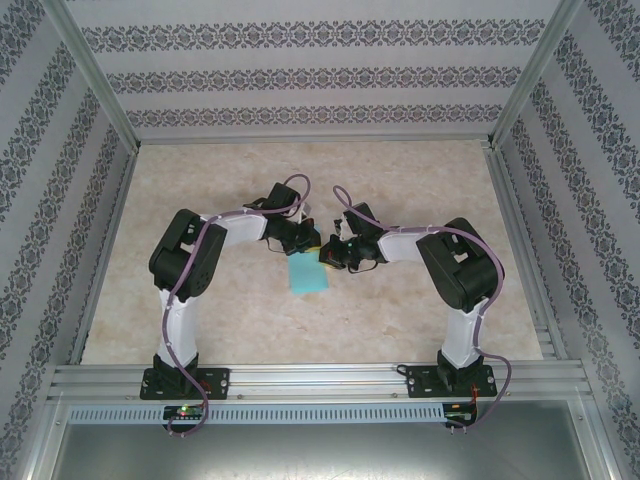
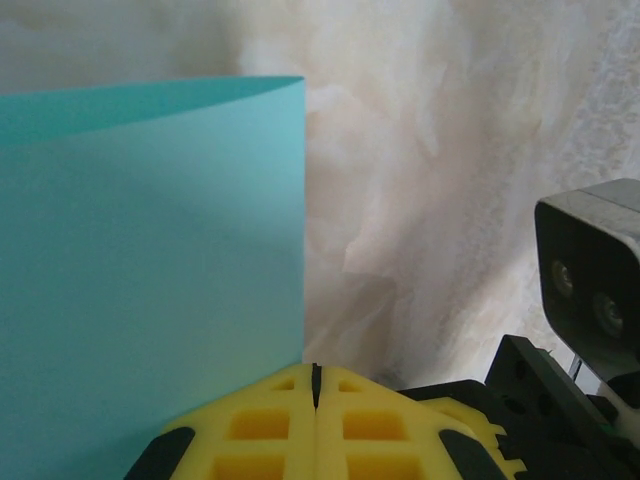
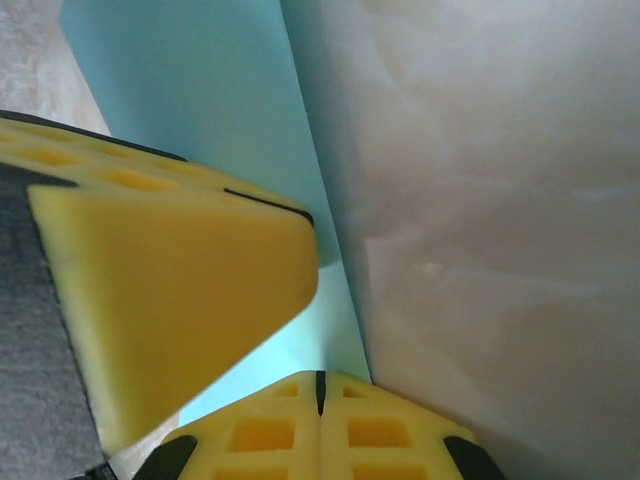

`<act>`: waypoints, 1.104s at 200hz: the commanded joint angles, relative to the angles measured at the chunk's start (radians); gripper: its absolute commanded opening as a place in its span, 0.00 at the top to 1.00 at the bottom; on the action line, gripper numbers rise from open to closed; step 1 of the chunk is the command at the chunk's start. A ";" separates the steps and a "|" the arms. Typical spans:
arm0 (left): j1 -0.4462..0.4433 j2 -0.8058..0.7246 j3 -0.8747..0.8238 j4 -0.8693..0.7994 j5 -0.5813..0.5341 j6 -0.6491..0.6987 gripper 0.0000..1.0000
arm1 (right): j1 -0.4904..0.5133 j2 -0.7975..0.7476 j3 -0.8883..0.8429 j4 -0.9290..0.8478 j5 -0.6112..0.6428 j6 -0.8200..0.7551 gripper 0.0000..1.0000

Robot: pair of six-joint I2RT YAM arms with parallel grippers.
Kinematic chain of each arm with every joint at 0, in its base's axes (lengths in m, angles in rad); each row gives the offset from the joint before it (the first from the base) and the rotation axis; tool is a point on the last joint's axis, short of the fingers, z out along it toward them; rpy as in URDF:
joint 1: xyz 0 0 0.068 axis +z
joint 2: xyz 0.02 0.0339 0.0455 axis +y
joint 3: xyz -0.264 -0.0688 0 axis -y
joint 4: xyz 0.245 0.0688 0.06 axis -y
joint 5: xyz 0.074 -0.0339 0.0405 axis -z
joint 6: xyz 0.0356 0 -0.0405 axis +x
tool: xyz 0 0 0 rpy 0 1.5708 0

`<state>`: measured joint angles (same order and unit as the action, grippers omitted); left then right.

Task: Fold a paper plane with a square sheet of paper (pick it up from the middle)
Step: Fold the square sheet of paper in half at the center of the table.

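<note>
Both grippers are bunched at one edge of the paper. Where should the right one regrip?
Probably the free near edge of the square sheet of paper, approached from the right arm's side. The left gripper and right gripper are pinched shut side by side at its right edge; the rest extends toward the arm bases.

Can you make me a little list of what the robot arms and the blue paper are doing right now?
paper: square sheet of paper, turquoise, gently curved, not yet a plane
left gripper: shut, pinching the sheet's edge
right gripper: shut, pinching the same sheet's edge
arms: bent inward, grippers meeting close together
place: over the middle of the table
</note>
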<state>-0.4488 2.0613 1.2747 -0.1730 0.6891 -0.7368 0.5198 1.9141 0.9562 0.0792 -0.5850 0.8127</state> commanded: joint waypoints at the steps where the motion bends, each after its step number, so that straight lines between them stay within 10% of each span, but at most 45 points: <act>1: -0.016 0.026 0.022 -0.041 0.013 0.036 0.96 | 0.005 0.025 0.021 -0.027 0.005 -0.014 1.00; 221: -0.019 0.046 -0.077 -0.103 -0.160 0.062 1.00 | 0.059 -0.141 -0.192 -0.193 -0.052 -0.100 1.00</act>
<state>-0.4587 2.0655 1.2522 -0.1638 0.6518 -0.6994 0.5606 1.7985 0.8318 -0.0170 -0.6224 0.7265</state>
